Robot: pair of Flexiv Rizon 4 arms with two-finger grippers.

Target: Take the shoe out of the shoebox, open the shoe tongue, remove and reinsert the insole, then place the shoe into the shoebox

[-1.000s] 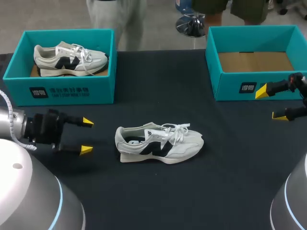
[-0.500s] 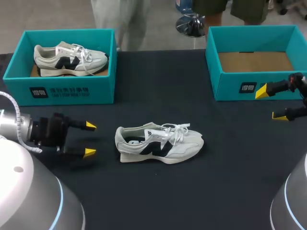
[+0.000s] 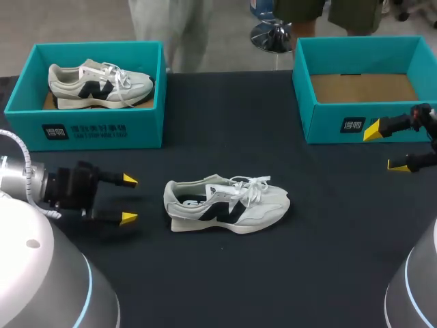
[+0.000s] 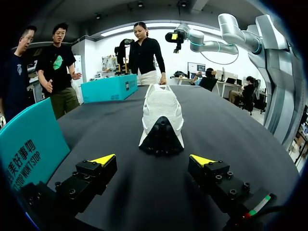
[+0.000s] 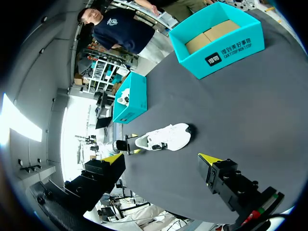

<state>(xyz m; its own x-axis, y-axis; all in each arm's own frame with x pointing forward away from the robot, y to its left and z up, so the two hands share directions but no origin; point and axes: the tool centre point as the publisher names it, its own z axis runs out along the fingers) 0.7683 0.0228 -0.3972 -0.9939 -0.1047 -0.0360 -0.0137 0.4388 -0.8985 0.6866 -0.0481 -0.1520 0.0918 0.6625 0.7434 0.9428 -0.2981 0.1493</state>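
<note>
Two shoeboxes on the table (image 3: 225,116): left shoebox (image 3: 89,133) at the upper left of the frame, holding a second shoe (image 3: 99,83); right shoebox (image 3: 328,126) at the upper right, showing only its cardboard floor.

Locate the shoe (image 3: 225,205) at the centre of the frame: outside both boxes, upright on its sole on bare table, heel toward the left edge, toe toward the right, laces (image 3: 249,186) lying over the tongue.

Left gripper (image 3: 127,199) at the lower left of the frame, near the heel, not touching it. Fingers (image 4: 96,171) spread wide, nothing between them. In the left wrist view, heel straight ahead, in line with the gap between the fingers.

Right gripper (image 3: 386,147) at the right edge of the frame, high above the table, well apart from the shoe. Fingers likewise spread, holding nothing.

Step in hand, by judgement: removal from the box complete; opening of the tongue not yet begun. Insole visible inside the heel opening, lying in place.

Next move, by judgement:
1. Advance the left gripper and clamp the heel to steady the shoe.
2. Bring the right gripper across to the tongue, from above the laces.
3. Grip lightly; expect the soft upper to yield.
4. Guard against laces snagging a yellow tip.
</note>
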